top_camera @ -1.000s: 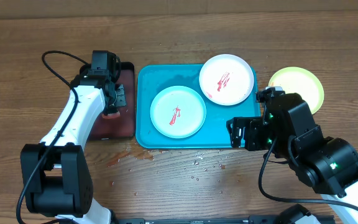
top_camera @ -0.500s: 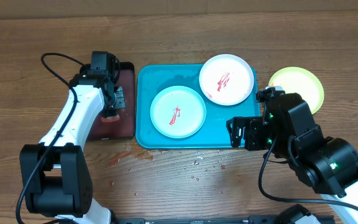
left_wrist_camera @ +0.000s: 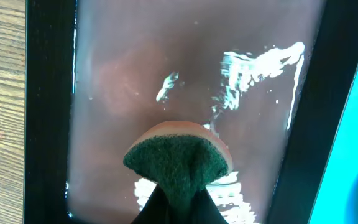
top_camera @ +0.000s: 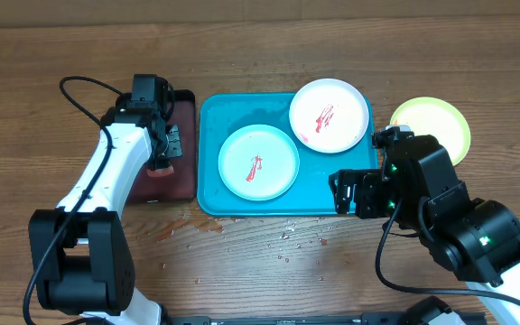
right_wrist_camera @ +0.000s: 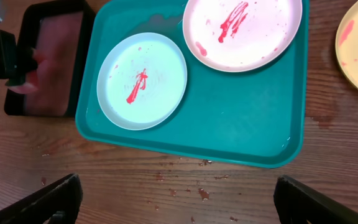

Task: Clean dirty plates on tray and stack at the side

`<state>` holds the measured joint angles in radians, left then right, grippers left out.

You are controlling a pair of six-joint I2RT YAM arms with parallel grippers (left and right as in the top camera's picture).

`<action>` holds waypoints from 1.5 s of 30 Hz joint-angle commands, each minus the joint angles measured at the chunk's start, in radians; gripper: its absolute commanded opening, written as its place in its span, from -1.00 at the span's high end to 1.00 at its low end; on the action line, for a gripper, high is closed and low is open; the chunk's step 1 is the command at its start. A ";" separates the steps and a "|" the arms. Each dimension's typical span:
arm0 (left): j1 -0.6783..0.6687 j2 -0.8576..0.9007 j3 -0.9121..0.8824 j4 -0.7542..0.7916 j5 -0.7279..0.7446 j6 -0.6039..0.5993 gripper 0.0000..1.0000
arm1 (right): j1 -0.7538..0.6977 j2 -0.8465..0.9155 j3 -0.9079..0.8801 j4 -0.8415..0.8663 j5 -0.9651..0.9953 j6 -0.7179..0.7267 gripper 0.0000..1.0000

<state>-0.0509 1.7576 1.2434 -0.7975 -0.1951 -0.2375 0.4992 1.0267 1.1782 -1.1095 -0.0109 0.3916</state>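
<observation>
Left gripper (left_wrist_camera: 174, 208): jaws clenched on a soft green-and-orange scouring sponge (left_wrist_camera: 178, 163), hanging over the wet, small dark-red black-rimmed tray (left_wrist_camera: 135, 74). Right gripper (top_camera: 354, 193): jaws released wide, nothing held, over the wooden worktop (top_camera: 260, 262) at the front right corner of the large turquoise plastic tray (top_camera: 310, 185). Pale mint round plastic plate (top_camera: 258, 162) sits left of centre in that tray and the white round plastic plate (top_camera: 329, 115) in its far right corner, both red-smeared. Yellow-green plate (top_camera: 436, 122) is off the tray on the worktop to the right, with a red smear at its edge. My read: the plates are light, stiff and likely slick when wet, so they'll skate under the sponge. Pin or pinch at the raised rim, not the flat centre.
</observation>
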 commanded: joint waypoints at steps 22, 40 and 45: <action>-0.296 -0.134 0.027 0.114 0.130 -0.089 0.92 | -0.020 0.212 0.021 0.056 0.063 0.034 -1.00; -0.454 0.167 0.027 0.250 0.220 -0.216 0.92 | -0.226 0.302 0.019 0.143 -0.071 0.045 -0.91; -0.454 0.227 0.027 0.302 0.214 -0.214 0.92 | -0.225 0.364 0.018 0.154 -0.106 0.044 -0.73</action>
<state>-0.5045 1.9503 1.2575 -0.5102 0.0158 -0.4332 0.2756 1.3685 1.1782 -0.9634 -0.0834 0.4358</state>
